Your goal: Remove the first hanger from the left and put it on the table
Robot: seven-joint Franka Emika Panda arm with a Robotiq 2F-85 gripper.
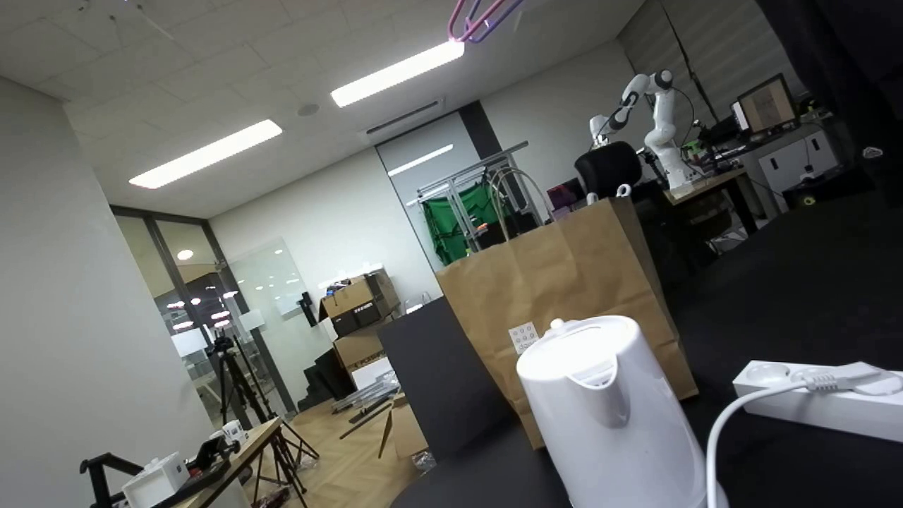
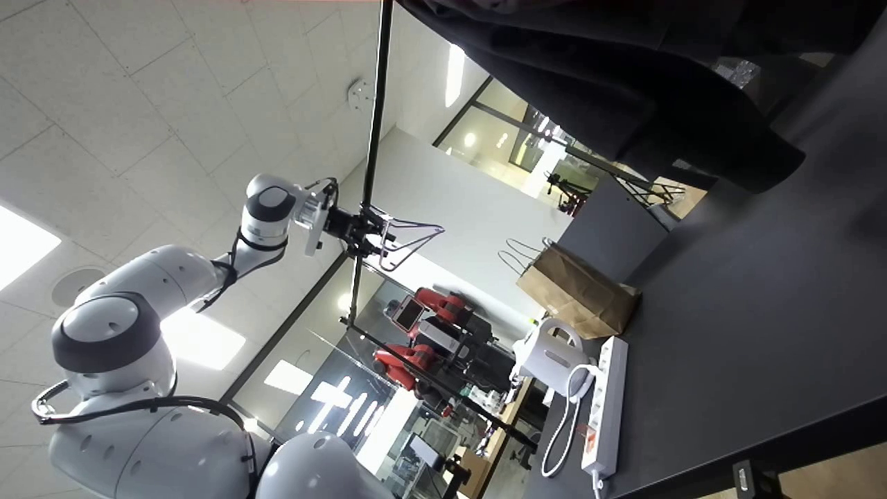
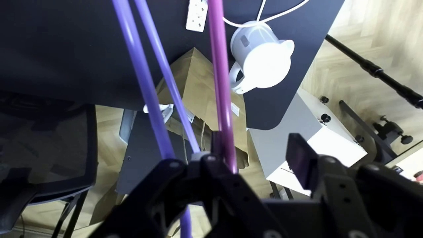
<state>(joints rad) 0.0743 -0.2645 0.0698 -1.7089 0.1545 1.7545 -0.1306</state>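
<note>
Pink hanger (image 3: 220,66) was up in the air beside purple rods (image 3: 140,66), well above the worktop (image 2: 748,298). Fingers (image 3: 300,155) were spread, one right by it, so I guess grabbing, unhooking and set-down were all left.

The pincer (image 3: 257,145) is gaping, two dark fingers (image 3: 300,158) sitting well apart in the wrist view. In an exterior view the wrist (image 2: 269,208) is just behind it, and the white arm (image 2: 166,277) runs back from there, pretty bent at the joints.
</note>
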